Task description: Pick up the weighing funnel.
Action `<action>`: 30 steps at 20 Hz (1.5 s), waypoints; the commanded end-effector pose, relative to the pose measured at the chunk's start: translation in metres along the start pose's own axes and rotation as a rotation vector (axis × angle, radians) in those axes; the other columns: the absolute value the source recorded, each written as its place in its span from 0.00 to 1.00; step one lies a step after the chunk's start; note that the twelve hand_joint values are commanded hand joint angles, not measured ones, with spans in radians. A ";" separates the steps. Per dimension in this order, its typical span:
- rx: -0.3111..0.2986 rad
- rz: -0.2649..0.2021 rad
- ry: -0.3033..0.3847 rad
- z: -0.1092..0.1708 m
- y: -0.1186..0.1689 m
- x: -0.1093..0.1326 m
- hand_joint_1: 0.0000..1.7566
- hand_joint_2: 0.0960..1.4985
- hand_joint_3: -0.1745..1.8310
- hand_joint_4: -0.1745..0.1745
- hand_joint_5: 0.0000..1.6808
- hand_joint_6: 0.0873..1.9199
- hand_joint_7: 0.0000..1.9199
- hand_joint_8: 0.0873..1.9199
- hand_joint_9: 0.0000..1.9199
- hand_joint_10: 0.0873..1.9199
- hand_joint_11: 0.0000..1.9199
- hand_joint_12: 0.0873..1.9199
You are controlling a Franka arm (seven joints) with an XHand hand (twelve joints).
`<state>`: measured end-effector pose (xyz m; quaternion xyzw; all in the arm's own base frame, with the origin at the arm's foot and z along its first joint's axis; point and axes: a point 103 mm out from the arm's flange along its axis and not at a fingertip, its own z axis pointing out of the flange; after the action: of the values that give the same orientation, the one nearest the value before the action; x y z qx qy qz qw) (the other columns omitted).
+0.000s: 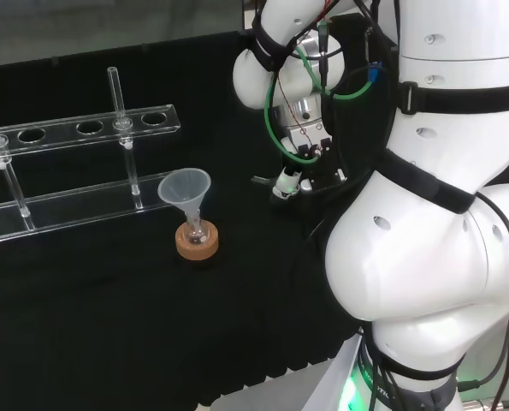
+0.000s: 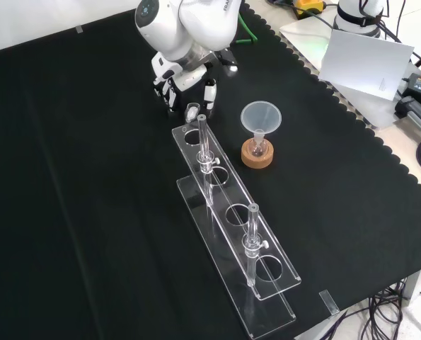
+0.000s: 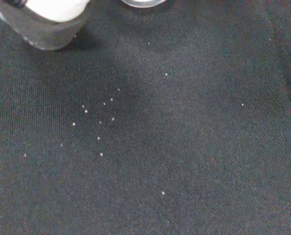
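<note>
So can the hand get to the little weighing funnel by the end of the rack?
Probably yes. In the front view the weighing funnel sits just below the hand, with nothing between them. The rack right beside it could crowd the hand.

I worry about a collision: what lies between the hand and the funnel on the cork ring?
Only bare black cloth, seen in both the front view and the head view, between the hand and the funnel.
</note>
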<state>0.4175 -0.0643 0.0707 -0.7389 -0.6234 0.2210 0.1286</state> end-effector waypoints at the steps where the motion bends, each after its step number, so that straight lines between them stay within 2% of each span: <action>1: -0.001 0.010 0.012 0.000 0.002 0.001 0.47 0.45 0.14 0.65 0.49 0.07 0.55 0.16 0.33 0.20 0.00 0.60; 5: -0.008 0.015 0.020 0.002 0.002 0.002 0.48 0.42 0.20 0.72 0.50 0.20 0.59 0.15 0.38 0.17 0.00 0.64; 9: -0.015 0.021 0.023 0.004 0.002 0.002 0.49 0.39 0.25 0.80 0.53 0.25 0.62 0.15 0.41 0.15 0.00 0.67; 19: -0.060 0.041 0.045 0.005 -0.001 0.000 0.53 0.35 0.32 0.99 0.62 0.24 0.67 0.16 0.46 0.12 0.00 0.73; 26: -0.077 0.044 0.059 0.004 -0.001 0.002 0.55 0.33 0.35 1.00 0.70 0.21 0.74 0.12 0.50 0.10 0.00 0.76; 28: -0.078 0.046 0.060 0.003 0.000 0.002 0.60 0.44 0.29 1.00 0.76 0.20 0.75 0.10 0.51 0.09 0.00 0.76; 30: -0.084 0.052 0.063 0.004 0.000 0.003 0.63 0.51 0.23 1.00 0.79 0.17 0.77 0.08 0.51 0.09 0.00 0.77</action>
<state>0.4161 -0.0624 0.0677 -0.7636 -0.6107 0.1772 0.1124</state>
